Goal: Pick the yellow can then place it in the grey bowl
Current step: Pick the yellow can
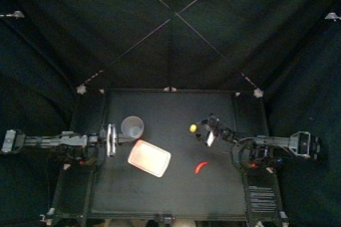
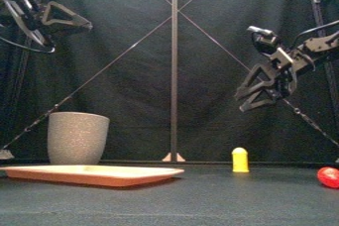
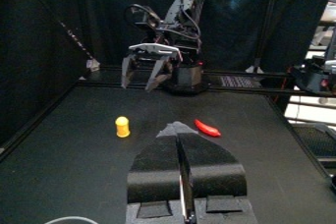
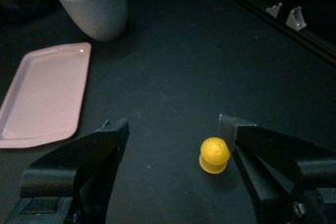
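Right of centre, yellow can [image 2: 240,160] upright, long axis vertical, right gripper [image 4: 172,124] spread above, left gripper [image 3: 180,140] pressed together.

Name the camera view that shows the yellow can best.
Right wrist view: the yellow can is near, large and unobstructed. The front and left wrist views show it small but upright; the top view shows only a tiny yellow spot.
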Robot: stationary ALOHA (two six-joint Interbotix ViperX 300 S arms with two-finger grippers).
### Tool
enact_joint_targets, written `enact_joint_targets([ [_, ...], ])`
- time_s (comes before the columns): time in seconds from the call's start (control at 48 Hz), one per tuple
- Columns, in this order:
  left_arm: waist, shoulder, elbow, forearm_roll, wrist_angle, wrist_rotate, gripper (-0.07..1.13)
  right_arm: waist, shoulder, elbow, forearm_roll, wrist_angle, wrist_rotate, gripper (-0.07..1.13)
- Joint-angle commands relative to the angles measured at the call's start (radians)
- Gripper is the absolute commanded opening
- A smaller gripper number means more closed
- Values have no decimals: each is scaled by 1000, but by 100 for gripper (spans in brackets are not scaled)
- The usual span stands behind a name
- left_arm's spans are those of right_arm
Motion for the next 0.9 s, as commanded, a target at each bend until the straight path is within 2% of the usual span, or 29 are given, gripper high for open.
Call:
enact_joint_targets([
  [0.021, 3, 5, -20, -2, -5, -2, -4, -12, 74, -49, -8, -8, -8, 106],
  [0.375, 3, 5, -6, 0, -5, -2, -4, -112, 295, -107, -35, 3, -2, 106],
  [0.896, 20, 5, 14, 0, -5, 0, -4, -133, 413, -164, -29, 80, 0, 105],
])
